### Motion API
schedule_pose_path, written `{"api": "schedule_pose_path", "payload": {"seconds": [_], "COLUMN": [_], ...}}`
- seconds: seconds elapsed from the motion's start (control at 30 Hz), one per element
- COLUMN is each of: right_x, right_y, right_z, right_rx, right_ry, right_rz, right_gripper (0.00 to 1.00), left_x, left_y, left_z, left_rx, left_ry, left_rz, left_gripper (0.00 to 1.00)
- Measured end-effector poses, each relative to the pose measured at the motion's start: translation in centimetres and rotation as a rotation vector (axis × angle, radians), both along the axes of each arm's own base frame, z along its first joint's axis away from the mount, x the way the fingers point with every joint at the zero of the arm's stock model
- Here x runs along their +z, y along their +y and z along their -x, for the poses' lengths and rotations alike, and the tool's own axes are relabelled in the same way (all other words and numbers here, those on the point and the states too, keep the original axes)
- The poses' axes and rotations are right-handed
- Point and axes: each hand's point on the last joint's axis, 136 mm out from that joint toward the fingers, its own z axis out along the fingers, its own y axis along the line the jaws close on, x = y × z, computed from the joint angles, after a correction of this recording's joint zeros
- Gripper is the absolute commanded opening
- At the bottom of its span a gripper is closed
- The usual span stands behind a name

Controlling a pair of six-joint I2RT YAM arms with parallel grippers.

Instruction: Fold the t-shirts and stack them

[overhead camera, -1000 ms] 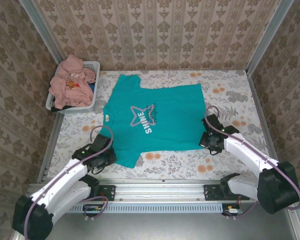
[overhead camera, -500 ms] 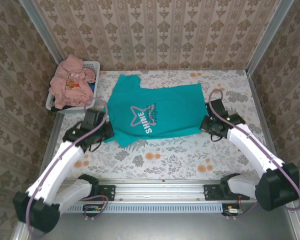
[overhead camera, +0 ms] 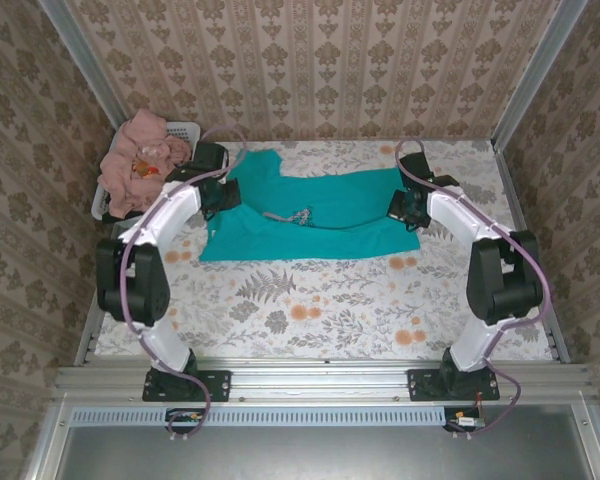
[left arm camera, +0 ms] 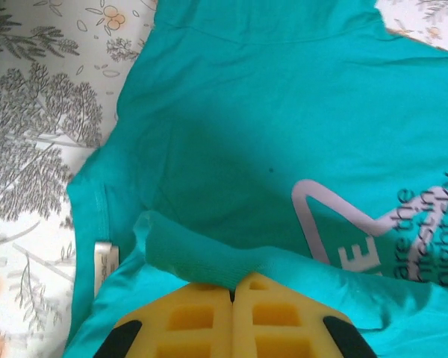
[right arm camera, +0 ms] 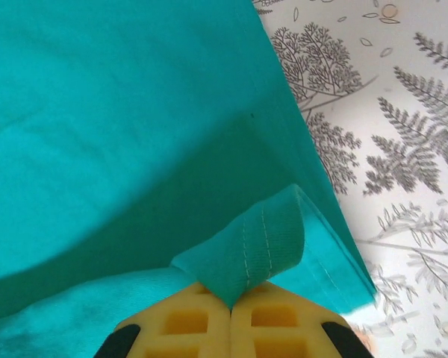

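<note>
T-shirt [overhead camera: 320,215] hem now rearward (in grippers [left arm camera: 233,292] [right arm camera: 230,304])

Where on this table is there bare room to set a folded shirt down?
The widest bare patch is the near half of the table, between the teal t-shirt and the front rail. A narrower one lies between the right arm and the right wall. The far-left corner is crowded: laundry basket, pink shirts, left arm.
</note>
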Motion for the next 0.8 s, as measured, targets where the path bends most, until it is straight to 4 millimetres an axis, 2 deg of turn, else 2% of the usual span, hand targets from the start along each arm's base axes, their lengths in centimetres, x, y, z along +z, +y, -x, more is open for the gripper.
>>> {"api": "schedule_pose_path", "payload": {"seconds": [0.17, 0.33, 0.47, 0.63, 0.7, 0.77, 0.8], "right_x": [-2.7, -3.8, -2.9, -2.1, -2.3, -2.8, -3.1], "right_y": [-0.2, -0.3, -0.7, -1.8, -2.0, -2.1, -2.2], "right_z": [-1.5, -3.3, -4.7, -5.5, -6.1, -7.0, -7.2], "right_rx": [0.003, 0.005, 0.001, -0.023, -0.027, -0.030, -0.027], "right_ry": [0.036, 0.045, 0.015, -0.007, -0.006, -0.004, 0.002], "right_rz": [-0.006, -0.010, -0.008, -0.011, -0.017, -0.021, -0.018], "right_gripper": [0.00, 0.00, 0.00, 0.02, 0.06, 0.17, 0.17], "left_x": [-3.6, -6.4, -7.0, -7.2, -7.3, -7.3, -7.3], "left_y": [0.9, 1.7, 1.8, 2.8, 3.2, 3.3, 3.3], "left_z": [-3.3, -4.5, -5.2, -5.8, -6.0, -6.4, -6.6], "left_rx": [0.000, 0.001, -0.008, 0.009, 0.017, 0.019, 0.019], "left_ry": [0.070, 0.134, 0.152, 0.158, 0.163, 0.163, 0.162], "left_rz": [-0.013, -0.026, -0.037, -0.036, -0.031, -0.026, -0.024], "left_gripper": [0.00, 0.00, 0.00, 0.00, 0.00, 0.00, 0.00]}}
